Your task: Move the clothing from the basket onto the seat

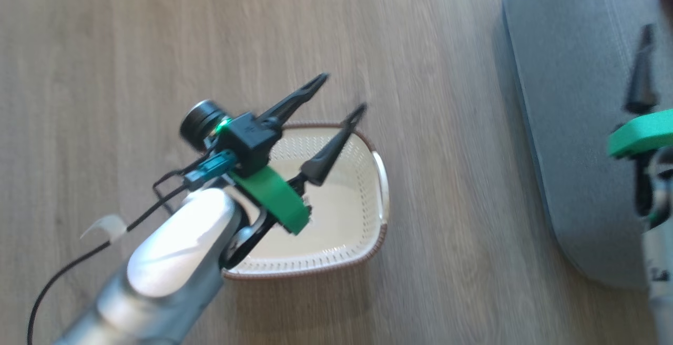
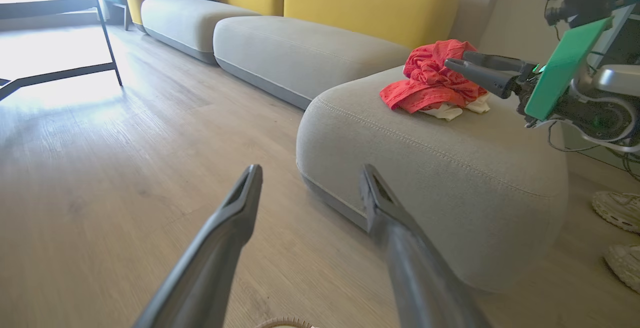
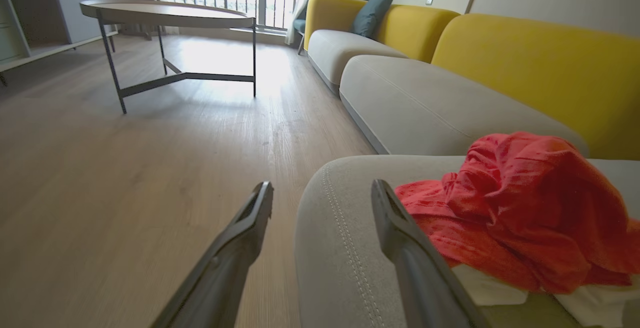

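Head view: left fingers (image 1: 336, 142) are spread wide, nothing between them, hanging over the basket (image 1: 363, 187). One basket, sitting on the floor (image 1: 447, 45), and it looks empty inside. Right fingers (image 1: 641, 77) are far off to the right, over the seat (image 1: 568, 124); can't read their spread from here.

Left wrist view: left fingers spread and empty, seat ahead and to the right of the tips. The clothing (image 2: 430, 80) lies on top of the seat as one crumpled heap, red with cream-white bits at its lower edge. Can't tell how many garments are in it. Right fingertips are at the heap's right side; touching or just off, can't tell. Two pale shoes (image 2: 617, 213) on the floor far right.

Right wrist view: right fingers spread, pinching nothing. The heap lies just right of the right-hand finger, its red edge up against it.

Handling, my read: light, soft and limp, so it'll drape and trail. Not fragile. Best hold is a thick raised fold on top of the heap, not a thin edge.
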`<state>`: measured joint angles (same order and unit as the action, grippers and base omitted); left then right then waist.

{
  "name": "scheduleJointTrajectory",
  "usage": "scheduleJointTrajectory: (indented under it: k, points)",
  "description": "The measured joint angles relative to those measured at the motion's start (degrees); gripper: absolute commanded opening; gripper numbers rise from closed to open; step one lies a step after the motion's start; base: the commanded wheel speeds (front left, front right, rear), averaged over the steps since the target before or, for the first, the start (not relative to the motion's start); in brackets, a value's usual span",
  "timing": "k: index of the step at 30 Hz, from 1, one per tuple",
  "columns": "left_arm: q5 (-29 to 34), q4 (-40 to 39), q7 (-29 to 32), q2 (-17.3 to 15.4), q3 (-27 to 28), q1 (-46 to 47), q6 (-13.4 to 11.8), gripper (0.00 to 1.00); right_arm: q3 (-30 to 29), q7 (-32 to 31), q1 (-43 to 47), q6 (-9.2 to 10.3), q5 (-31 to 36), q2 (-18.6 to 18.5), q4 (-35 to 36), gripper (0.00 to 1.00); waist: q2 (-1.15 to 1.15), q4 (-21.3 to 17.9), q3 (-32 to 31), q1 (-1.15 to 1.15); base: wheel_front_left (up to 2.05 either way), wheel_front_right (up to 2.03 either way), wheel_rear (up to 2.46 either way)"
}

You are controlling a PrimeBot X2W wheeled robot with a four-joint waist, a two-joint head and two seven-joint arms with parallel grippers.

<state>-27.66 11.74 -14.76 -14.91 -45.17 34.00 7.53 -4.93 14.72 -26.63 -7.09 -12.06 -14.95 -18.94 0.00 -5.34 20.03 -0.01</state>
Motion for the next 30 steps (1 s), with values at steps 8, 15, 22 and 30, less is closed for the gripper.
scheduleJointTrajectory:
  k: [8,15,22,30]
  points:
    - [2.72,5.11,0.02,1.38,13.12,-10.24,-0.04,1.0,8.09,0.0,3.92,0.0,-0.67,1.93,1.54,1.0,0.0,3.75,-6.92,0.0,0.0,0.0,0.0]
    - [6.91,6.5,0.04,3.12,23.59,-17.29,-0.27,1.0,10.49,0.0,8.1,0.0,-1.63,2.43,1.81,1.0,0.0,6.08,-11.52,0.0,0.0,0.0,0.0]
    - [10.17,7.09,0.04,5.17,32.99,-22.78,-0.48,1.0,12.78,0.0,11.6,0.0,-3.38,4.3,1.83,1.0,0.0,6.34,-14.62,0.0,0.0,0.0,0.0]
    - [14.16,7.15,0.04,7.47,39.35,-27.01,-0.49,1.0,14.39,0.0,16.51,0.0,-3.96,5.69,1.69,1.0,0.0,6.0,-17.39,0.0,0.0,0.0,0.0]
